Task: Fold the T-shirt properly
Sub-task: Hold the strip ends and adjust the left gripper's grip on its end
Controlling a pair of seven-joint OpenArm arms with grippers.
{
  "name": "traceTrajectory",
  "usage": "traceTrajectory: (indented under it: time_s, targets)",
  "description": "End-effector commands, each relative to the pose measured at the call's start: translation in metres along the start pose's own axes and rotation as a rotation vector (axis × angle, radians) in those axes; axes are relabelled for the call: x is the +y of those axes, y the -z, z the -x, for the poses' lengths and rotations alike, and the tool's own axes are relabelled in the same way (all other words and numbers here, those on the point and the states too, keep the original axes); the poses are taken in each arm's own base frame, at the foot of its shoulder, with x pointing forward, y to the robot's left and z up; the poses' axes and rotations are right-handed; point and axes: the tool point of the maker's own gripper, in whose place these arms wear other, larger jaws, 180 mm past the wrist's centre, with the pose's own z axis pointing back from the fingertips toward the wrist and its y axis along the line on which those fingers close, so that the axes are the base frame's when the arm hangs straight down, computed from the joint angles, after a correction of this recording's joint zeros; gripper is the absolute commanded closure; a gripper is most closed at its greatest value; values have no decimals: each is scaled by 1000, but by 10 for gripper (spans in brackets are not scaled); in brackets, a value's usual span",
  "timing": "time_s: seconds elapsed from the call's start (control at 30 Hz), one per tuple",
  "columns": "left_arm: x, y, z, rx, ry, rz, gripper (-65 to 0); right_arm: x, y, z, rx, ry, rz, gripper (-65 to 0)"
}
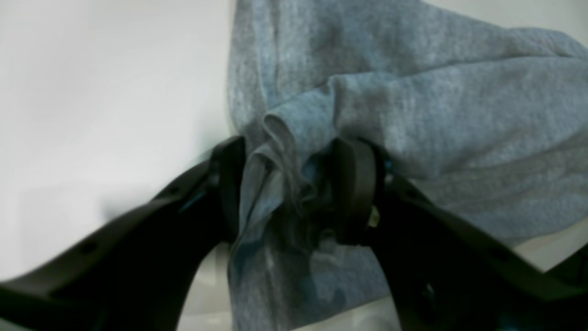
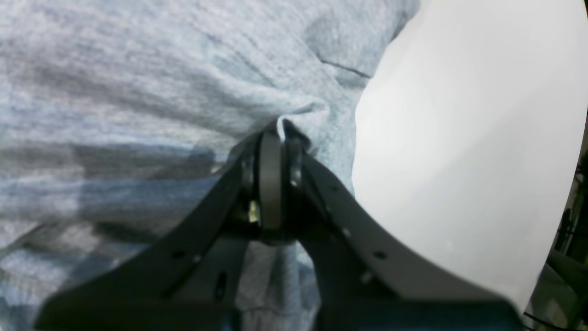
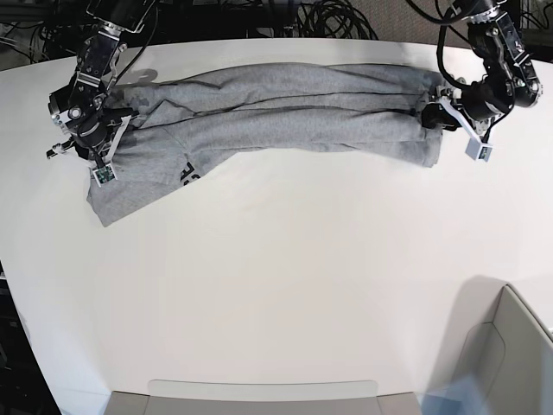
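The heather-grey T-shirt (image 3: pixel 276 112) is stretched in a long band across the far part of the white table (image 3: pixel 285 277), sagging in folds, with a bit of black lettering (image 3: pixel 188 175) showing near its left end. My left gripper (image 1: pixel 289 184), on the right in the base view (image 3: pixel 435 110), is shut on a bunched edge of the T-shirt (image 1: pixel 413 101). My right gripper (image 2: pixel 280 133), on the left in the base view (image 3: pixel 111 130), is shut on a thin fold of the T-shirt (image 2: pixel 138 78). A corner of cloth hangs down below it.
A grey bin (image 3: pixel 505 363) stands at the front right corner. A grey tray edge (image 3: pixel 259 398) runs along the front. Black cables (image 3: pixel 337 17) lie beyond the table's far edge.
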Motion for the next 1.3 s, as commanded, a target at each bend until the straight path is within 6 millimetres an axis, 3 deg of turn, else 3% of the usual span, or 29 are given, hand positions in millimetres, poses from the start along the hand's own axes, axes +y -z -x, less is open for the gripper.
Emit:
traceTrajectory:
  time_s: [0.0, 0.13, 0.33, 0.47, 0.63, 0.97, 1.1, 1.27]
  targets:
    - [-2, 8, 57, 245, 12, -26, -318, -3, 1, 1, 11, -12, -1, 0]
    - [-15, 16, 63, 284, 59, 2, -248, -2, 1, 2, 13, -12, -4, 0]
    - [-11, 17, 66, 298, 49, -1, 0, -2, 1, 1, 11, -12, -3, 0]
    - [8, 16, 84, 364, 8, -17, 0, -3, 1, 1, 12, -12, -1, 0]
    - [25, 7, 75, 319, -48, -50, 0, -3, 0, -1, 4, -7, -1, 0]
    - [28, 5, 74, 310, -57, -57, 0, -3, 0, -5, -5, -2, 1, 0]
    - [46, -7, 66, 310, -37, -101, 0, -3, 0, -4, 0, -2, 1, 0]
    - [63, -18, 33, 227, -49, -139, 0, -2, 1, -5, 0, -4, -3, 0]
